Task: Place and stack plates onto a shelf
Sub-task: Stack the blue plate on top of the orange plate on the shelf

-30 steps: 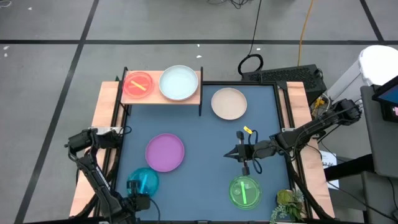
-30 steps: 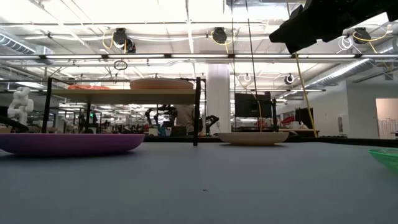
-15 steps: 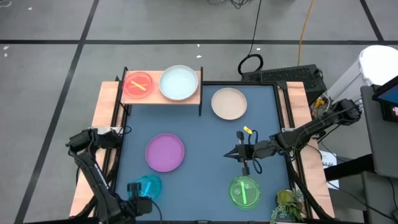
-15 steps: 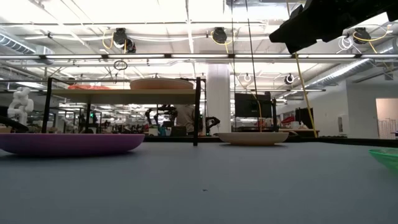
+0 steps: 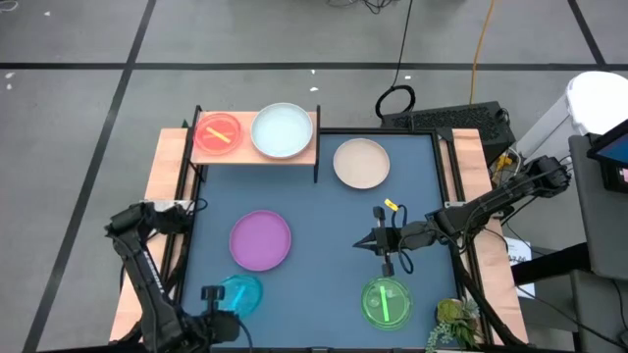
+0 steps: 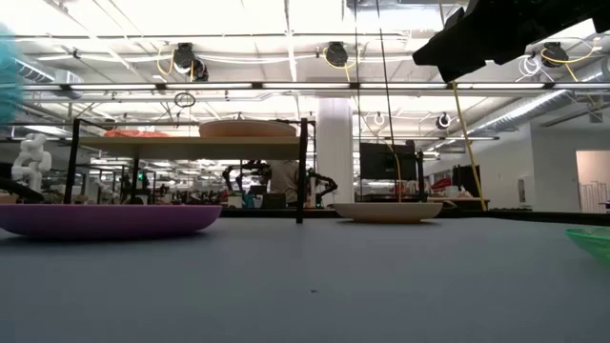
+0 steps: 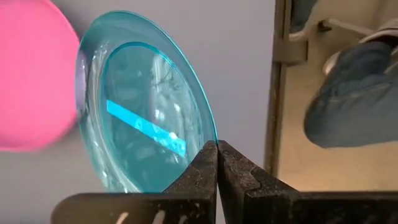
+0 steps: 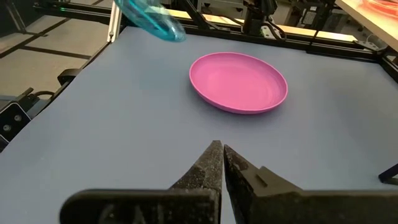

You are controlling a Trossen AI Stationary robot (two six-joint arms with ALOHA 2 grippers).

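High view: the left pincer (image 5: 228, 299) sits at the near left corner of the blue counter (image 5: 324, 216), clamped on the rim of the cyan plate (image 5: 238, 292). From the left wrist view the fingers are pressed together over the edge of that plate (image 7: 146, 134), which is tilted steeply rather than lying flat. In the right wrist view the same cyan plate (image 8: 149, 18) shows raised off the counter at the far side, on a slant.

The right pincer (image 5: 365, 244) hangs over the right half of the counter, jaws together, gripping nothing; its fingers (image 8: 211, 168) meet at a point above bare blue surface.

The shelf (image 5: 257, 147) stands at the far left edge of the counter. On it, an orange-red translucent plate (image 5: 217, 132) on the left and a pale white plate (image 5: 282, 130) beside it, side by side, not stacked. From the low view the shelf board (image 6: 186, 145) sits up on thin black legs with a plate (image 6: 248, 128) visible on top.

Flat on the counter: a purple plate (image 5: 260, 239) left of centre, a cream plate (image 5: 361, 163) just right of the shelf, and a green translucent plate (image 5: 386, 301) near the front right, below the right pincer.
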